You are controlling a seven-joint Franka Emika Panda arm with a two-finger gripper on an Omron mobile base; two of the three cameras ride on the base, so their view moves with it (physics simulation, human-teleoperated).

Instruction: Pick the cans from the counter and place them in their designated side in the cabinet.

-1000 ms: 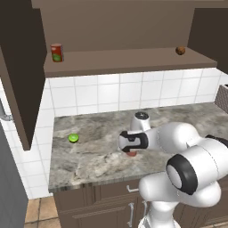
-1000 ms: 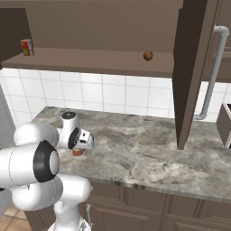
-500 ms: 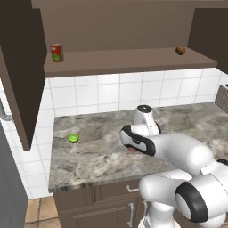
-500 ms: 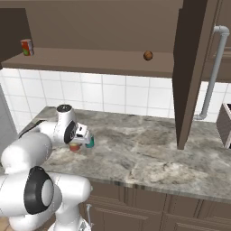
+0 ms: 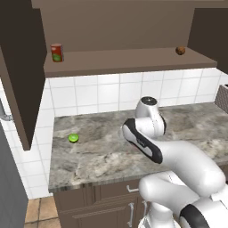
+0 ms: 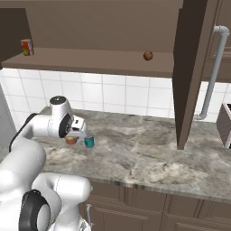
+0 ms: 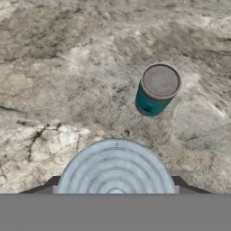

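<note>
While no can is shelved, progress: first pick only; both placements remain.
Banded can (image 6: 71, 140): between the jaws, low by the counter (image 6: 149, 153).
Gripper (image 6: 75, 135): jaws closed onto its sides.
Teal can (image 6: 89, 142): just right of jaws, free.
Cabinet (image 6: 90, 61): above jaws.

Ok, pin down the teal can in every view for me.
Left base view: the arm covers that stretch of counter.
Right base view: teal can, left of centre, standing on the counter.
Hand view: teal can, right of centre, upright.
Shared landmark: the banded can, grey top, beside it.
</note>
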